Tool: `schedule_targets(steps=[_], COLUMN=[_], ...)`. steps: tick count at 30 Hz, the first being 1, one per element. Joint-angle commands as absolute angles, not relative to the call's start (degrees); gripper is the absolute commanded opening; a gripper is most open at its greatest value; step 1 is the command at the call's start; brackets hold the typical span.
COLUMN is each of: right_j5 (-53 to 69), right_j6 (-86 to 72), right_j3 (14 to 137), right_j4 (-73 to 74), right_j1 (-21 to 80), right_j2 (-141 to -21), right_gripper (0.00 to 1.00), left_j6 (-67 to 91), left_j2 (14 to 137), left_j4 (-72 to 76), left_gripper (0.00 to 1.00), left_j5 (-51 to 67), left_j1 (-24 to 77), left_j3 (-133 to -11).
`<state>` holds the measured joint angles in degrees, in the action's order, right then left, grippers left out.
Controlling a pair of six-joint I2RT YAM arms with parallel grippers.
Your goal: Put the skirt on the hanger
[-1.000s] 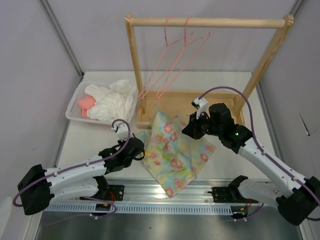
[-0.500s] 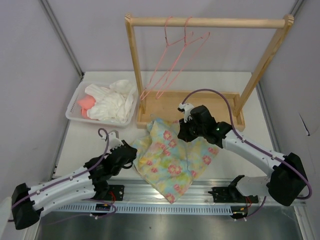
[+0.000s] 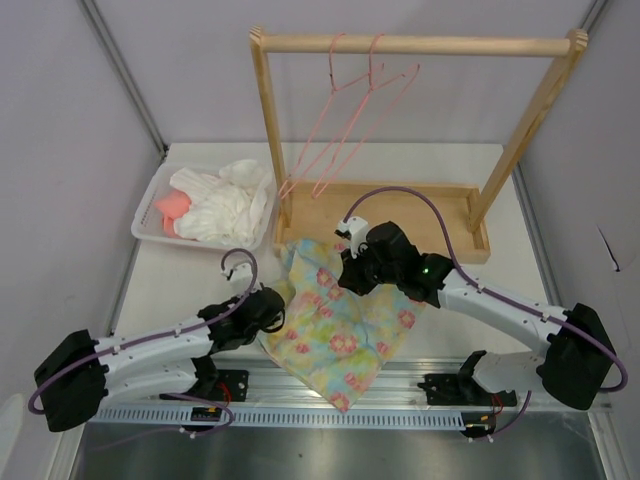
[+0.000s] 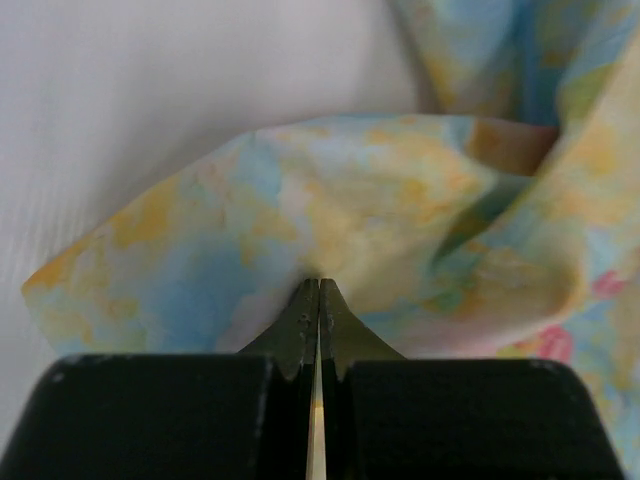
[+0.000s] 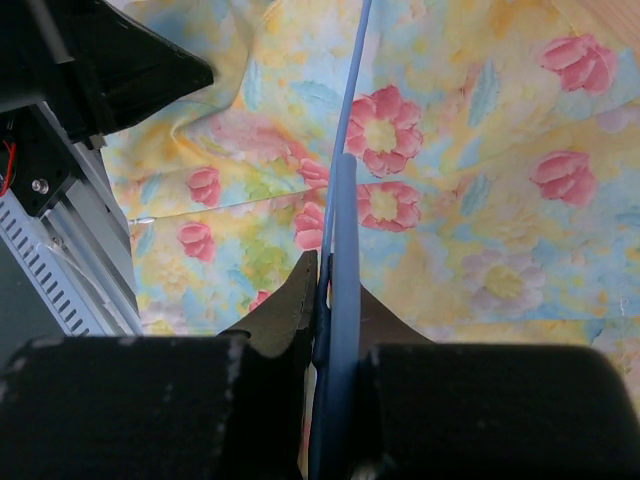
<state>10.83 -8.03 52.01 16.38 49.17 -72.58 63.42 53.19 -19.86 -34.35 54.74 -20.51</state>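
The skirt (image 3: pixel 340 320), pastel patchwork with pink flowers, lies rumpled on the table between the arms, its lower corner hanging over the near rail. My left gripper (image 3: pixel 272 312) is shut on the skirt's left edge; in the left wrist view the cloth (image 4: pixel 330 210) bunches at the closed tips (image 4: pixel 319 285). My right gripper (image 3: pixel 352 270) is shut on the light-blue hanger (image 5: pixel 345 190), held above the skirt's upper part (image 5: pixel 480 200). In the top view the hanger is hidden by the gripper and cloth.
A wooden rack (image 3: pixel 415 45) stands at the back with pink wire hangers (image 3: pixel 350 110) on its bar and a wooden base tray (image 3: pixel 470 215). A white basket (image 3: pixel 150 215) at the left holds white cloth (image 3: pixel 225 205) and a coral-pink cloth (image 3: pixel 172 205).
My right gripper has moved left and nearer across the skirt with the hanger. My left gripper moved down, with the skirt's left edge in a fold. The skirt has bunched narrower.
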Motion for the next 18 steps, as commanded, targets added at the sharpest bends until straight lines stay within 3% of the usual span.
schedule_targets(steps=[1,10,18], right_j5=[12.0,17.1,17.1], right_j6=[-5.0,-4.2,-2.0], right_j3=[53.0,55.1,58.7], right_j4=[16.9,13.5,15.4], right_j1=[49.6,50.6,53.6], right_j2=[-72.9,-73.6,-78.0], right_gripper=[0.00,0.00,0.00], left_j6=[72.5,80.3,75.6], left_j2=[53.8,37.6,29.0], left_j4=[-25.1,-32.2,-37.9], left_gripper=[0.00,0.00,0.00], left_j5=[-34.8,-27.5,-31.8], left_j1=[54.1,54.0,54.0], left_j3=[-22.1,-16.4,-19.2])
